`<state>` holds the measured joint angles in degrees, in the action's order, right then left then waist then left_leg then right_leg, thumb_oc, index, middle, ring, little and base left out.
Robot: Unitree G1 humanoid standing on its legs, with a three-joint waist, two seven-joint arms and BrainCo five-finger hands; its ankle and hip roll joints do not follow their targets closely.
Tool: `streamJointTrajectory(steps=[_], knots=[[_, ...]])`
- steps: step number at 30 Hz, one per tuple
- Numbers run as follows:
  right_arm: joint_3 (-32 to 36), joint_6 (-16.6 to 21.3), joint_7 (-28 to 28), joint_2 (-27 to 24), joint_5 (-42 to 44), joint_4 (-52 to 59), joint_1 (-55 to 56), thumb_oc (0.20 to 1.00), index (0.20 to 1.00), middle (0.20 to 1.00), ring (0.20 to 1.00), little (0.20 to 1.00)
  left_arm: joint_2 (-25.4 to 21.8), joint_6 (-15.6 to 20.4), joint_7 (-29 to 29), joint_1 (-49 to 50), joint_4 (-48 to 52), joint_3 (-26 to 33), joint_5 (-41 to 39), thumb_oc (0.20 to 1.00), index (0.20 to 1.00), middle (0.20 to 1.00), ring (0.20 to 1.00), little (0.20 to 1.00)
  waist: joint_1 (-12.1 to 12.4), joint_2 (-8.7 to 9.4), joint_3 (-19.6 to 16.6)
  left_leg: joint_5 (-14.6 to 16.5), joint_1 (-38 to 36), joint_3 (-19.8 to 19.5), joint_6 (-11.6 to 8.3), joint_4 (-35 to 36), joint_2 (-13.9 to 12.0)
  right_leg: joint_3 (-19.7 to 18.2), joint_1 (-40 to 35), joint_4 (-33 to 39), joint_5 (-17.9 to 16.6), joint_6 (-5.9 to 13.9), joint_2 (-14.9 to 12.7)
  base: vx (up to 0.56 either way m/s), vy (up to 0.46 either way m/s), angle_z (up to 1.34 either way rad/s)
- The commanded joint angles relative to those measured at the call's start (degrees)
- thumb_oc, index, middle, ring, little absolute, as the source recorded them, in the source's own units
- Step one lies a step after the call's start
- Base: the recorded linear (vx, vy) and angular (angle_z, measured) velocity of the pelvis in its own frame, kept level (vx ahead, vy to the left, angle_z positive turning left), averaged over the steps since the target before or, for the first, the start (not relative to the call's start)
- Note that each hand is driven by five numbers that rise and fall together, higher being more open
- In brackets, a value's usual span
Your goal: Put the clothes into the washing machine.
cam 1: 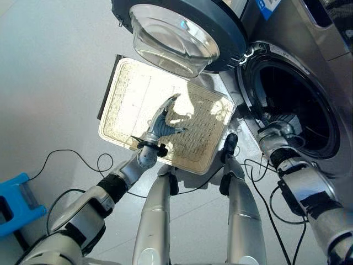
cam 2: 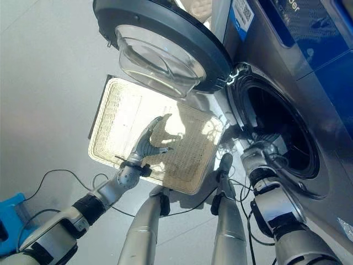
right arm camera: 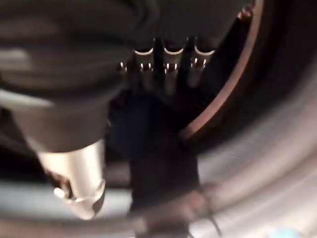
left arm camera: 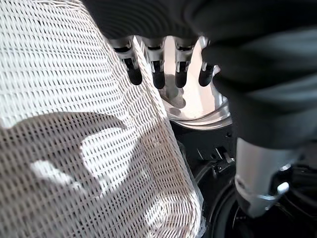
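Basket [cam 1: 132, 99] at our 11 o'clock, no clothes seen inside | left hand [cam 1: 163, 122] over it, fingers straight, holding nothing | right hand [cam 1: 274, 134] at washing machine [cam 1: 309, 61] drum mouth, 2 o'clock, grip unreadable | door [cam 1: 182, 27] swung wide.

Hidden and unclear parts
The right hand [right arm camera: 168, 69] is blurred at the washing machine [cam 1: 309, 105] opening; the drum's dark inside hides its contents.

basket [cam 1: 129, 94] is cream woven mesh, kinda rough; washer [cam 1: 317, 61] body's brushed silver metal, door [cam 1: 174, 36] bowl clear glossy glass.
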<state>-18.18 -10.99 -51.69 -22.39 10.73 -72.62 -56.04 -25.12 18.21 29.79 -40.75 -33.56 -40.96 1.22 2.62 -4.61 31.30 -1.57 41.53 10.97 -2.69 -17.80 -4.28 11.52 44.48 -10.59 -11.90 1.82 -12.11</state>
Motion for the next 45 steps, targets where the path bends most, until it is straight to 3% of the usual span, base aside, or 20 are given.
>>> streamJointTrajectory(steps=[1, 10, 17, 20, 22, 24, 28, 30, 32, 35, 40, 45], knots=[[-2.35, -0.6, 0.38, -4.73, -2.0, -0.43, -1.06, 1.0, 1.0, 1.0, 1.0, 1.0, 1.4, 2.92, 2.0, 0.49, 1.57, 1.78, 2.3, 1.0, 1.0, 1.0, 1.0, 1.0, 0.37, -5.06, -1.5, 2.13, -0.47, 0.41, -0.57, 2.33, 4.46, 3.78, -0.03, -8.96, 9.5, 5.44, 0.68, 0.0, 0.0, 0.0], [-4.03, 3.3, -7.83, 1.45, -5.9, 4.31, 5.54, 1.0, 1.0, 1.0, 1.0, 1.0, 5.0, 3.19, 4.77, 2.96, -3.28, 3.38, 5.18, 1.0, 1.0, 1.0, 1.0, 1.0, -0.75, -4.59, -1.5, 1.22, -0.79, 0.76, -1.17, 3.52, 4.43, 3.1, -0.47, -7.6, 9.21, 5.34, 1.42, 0.0, 0.001, 0.0], [-3.83, 6.73, -10.25, 4.15, -2.3, 7.01, 9.02, 1.0, 1.0, 1.0, 1.0, 1.0, 5.9, 2.68, 6.03, 4.1, -4.99, 4.97, 6.8, 1.0, 1.0, 1.0, 1.0, 1.0, -1.64, -3.57, -1.5, 0.95, -1.18, 1.66, -1.37, 3.87, 3.65, 2.68, -0.95, -7.24, 9.49, 5.22, 2.14, 0.0, 0.0, 0.0], [-4.12, 8.08, -6.84, 5.53, -1.12, 8.16, 10.67, 1.0, 1.0, 1.0, 1.0, 1.0, 6.19, 2.21, 6.36, 4.58, -5.56, 5.78, 7.28, 1.0, 1.0, 1.0, 1.0, 1.0, -2.01, -3.16, -1.5, 0.89, -1.5, 1.75, -1.49, 4.0, 3.44, 2.46, -1.36, -6.97, 9.62, 5.08, 2.45, 0.0, 0.0, 0.0], [-6.08, 8.07, 2.21, 7.1, 0.37, 9.17, 12.0, 1.0, 1.0, 1.0, 1.0, 1.0, 6.77, 1.21, 6.17, 5.16, -6.85, 6.59, 7.79, 1.0, 1.0, 1.0, 1.0, 1.0, -2.19, -2.51, -1.5, 0.9, -1.84, 1.87, -1.66, 3.85, 3.19, 2.38, -1.87, -6.83, 9.77, 4.87, 2.51, 0.0, 0.0, 0.0], [-7.07, 7.83, 4.8, 7.52, 1.01, 9.26, 12.37, 1.0, 1.0, 1.0, 1.0, 1.0, 6.96, 1.09, 5.92, 5.27, -7.57, 6.9, 7.81, 1.0, 1.0, 1.0, 1.0, 1.0, -2.21, -2.26, -1.5, 0.93, -2.1, 1.86, -1.71, 3.81, 3.12, 2.43, -2.15, -6.85, 9.83, 4.78, 2.49, -0.02, -0.005, -0.06], [-10.75, 6.8, 16.81, 9.43, -0.5, 9.89, 15.73, 1.0, 1.0, 1.0, 1.0, 1.0, 7.97, 0.46, 2.19, 6.33, -13.14, 9.3, 6.5, 1.0, 1.0, 1.0, 1.0, 1.0, -2.32, -0.33, -1.5, 1.88, -5.1, 1.42, -1.83, 2.58, 2.55, 2.87, -5.34, -7.96, 10.96, 4.66, 2.03, -0.03, -0.024, -0.06], [-11.38, 6.67, 18.56, 9.51, -0.33, 10.01, 16.35, 1.0, 1.0, 1.0, 1.0, 1.0, 8.07, 0.95, 1.45, 6.73, -14.39, 9.97, 6.0, 1.0, 1.0, 1.0, 1.0, 1.0, -2.3, -0.01, -1.5, 1.99, -6.07, 1.43, -1.8, 2.52, 2.36, 3.04, -6.31, -8.2, 11.26, 4.64, 1.92, 0.0, 0.0, 0.0], [-11.68, 7.1, 26.57, 9.76, 1.18, 9.29, 18.55, 1.0, 1.0, 1.0, 1.0, 1.0, 8.51, 0.71, -0.64, 7.75, -17.89, 11.58, 2.76, 1.0, 1.0, 1.0, 1.0, 1.0, -2.31, 1.27, -1.5, 2.64, -9.74, 1.32, -1.71, 2.02, 1.86, 3.4, -10.12, -8.91, 12.45, 4.59, 1.65, 0.0, 0.0, 0.0], [-10.95, 8.9, 30.82, 9.84, 0.82, 7.94, 20.24, 1.0, 1.0, 1.0, 1.0, 1.0, 9.01, 0.91, -2.84, 8.51, -21.21, 12.87, 0.55, 1.0, 1.0, 1.0, 1.0, 1.0, -2.13, 2.34, -1.5, 2.98, -14.02, 1.55, -1.79, 2.03, 1.4, 3.86, -14.73, -9.07, 13.33, 4.45, 1.41, 0.02, -0.022, -0.02], [-10.58, 9.02, 29.43, 9.51, -4.89, 7.66, 23.21, 1.0, 1.0, 1.0, 1.0, 1.0, 10.47, 0.56, -5.29, 10.61, -25.0, 13.56, -0.31, 1.0, 1.0, 1.0, 1.0, 1.0, -1.93, 3.43, -1.5, 2.7, -22.33, 1.56, -1.79, 4.3, 0.94, 4.37, -23.25, -7.61, 14.02, 4.26, 1.68, 0.04, -0.024, -0.02], [-11.27, 8.0, 30.23, 9.31, -12.24, 7.81, 27.93, 1.0, 1.0, 1.0, 1.0, 1.0, 11.4, 0.4, -8.95, 15.42, -30.06, 13.57, -1.66, 1.0, 1.0, 1.0, 1.0, 1.0, -1.96, 4.35, -5.6, 1.75, -29.4, 0.47, -2.23, 8.43, 0.78, 4.02, -31.23, -3.33, 14.1, 4.07, 3.06, 0.11, -0.025, 0.01]])
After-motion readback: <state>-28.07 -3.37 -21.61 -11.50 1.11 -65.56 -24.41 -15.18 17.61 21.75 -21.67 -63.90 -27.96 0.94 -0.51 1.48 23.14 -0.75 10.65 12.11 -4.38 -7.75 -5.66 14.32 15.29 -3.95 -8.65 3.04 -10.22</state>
